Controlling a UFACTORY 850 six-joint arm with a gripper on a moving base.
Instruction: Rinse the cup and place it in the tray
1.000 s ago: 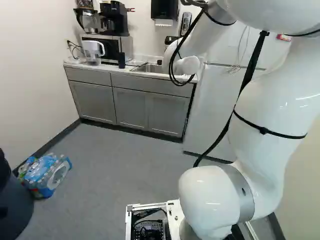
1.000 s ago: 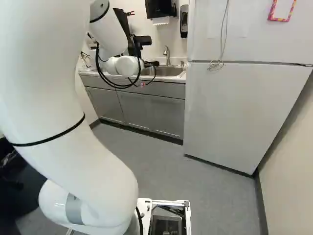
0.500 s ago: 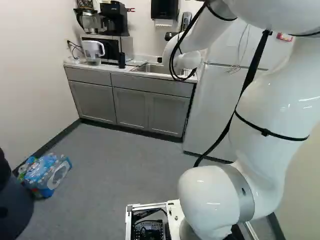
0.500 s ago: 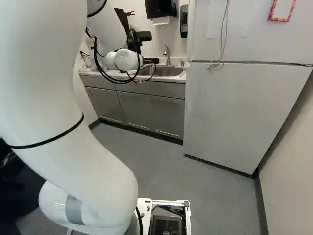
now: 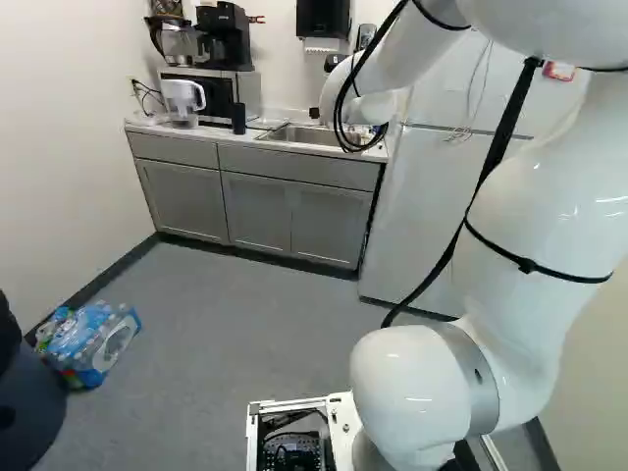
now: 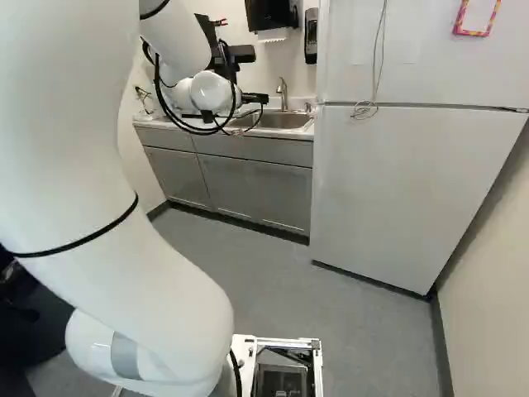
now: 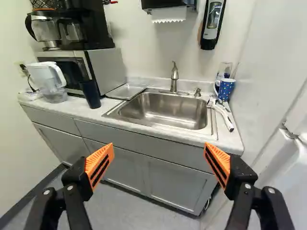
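Note:
My gripper (image 6: 254,98) shows only in part in the right base view, dark beyond the white wrist and in front of the sink area. In the wrist view the gripper (image 7: 159,160) stands wide open, nothing between its orange pads, facing the counter from a distance. A blue cup with light dots and a handle (image 7: 226,89) stands in the corner beyond the sink, beside the fridge. Past the left finger, a dark blue tumbler (image 7: 90,94) is upright by the microwave. A flat metal tray (image 7: 125,91) lies between tumbler and sink (image 7: 163,110).
The faucet (image 7: 174,79) rises behind the basin. A white-handled brush (image 7: 221,114) lies at the sink's edge near the cup. Clear glassware (image 7: 224,69) is behind the cup. A pitcher (image 7: 50,81) and microwave (image 7: 81,69) occupy the counter's far end. The fridge (image 6: 397,182) borders the counter.
The wrist and gripper have risen a little, and the upper arm has shifted slightly outward in both base views. The base and the counter's things have not moved.

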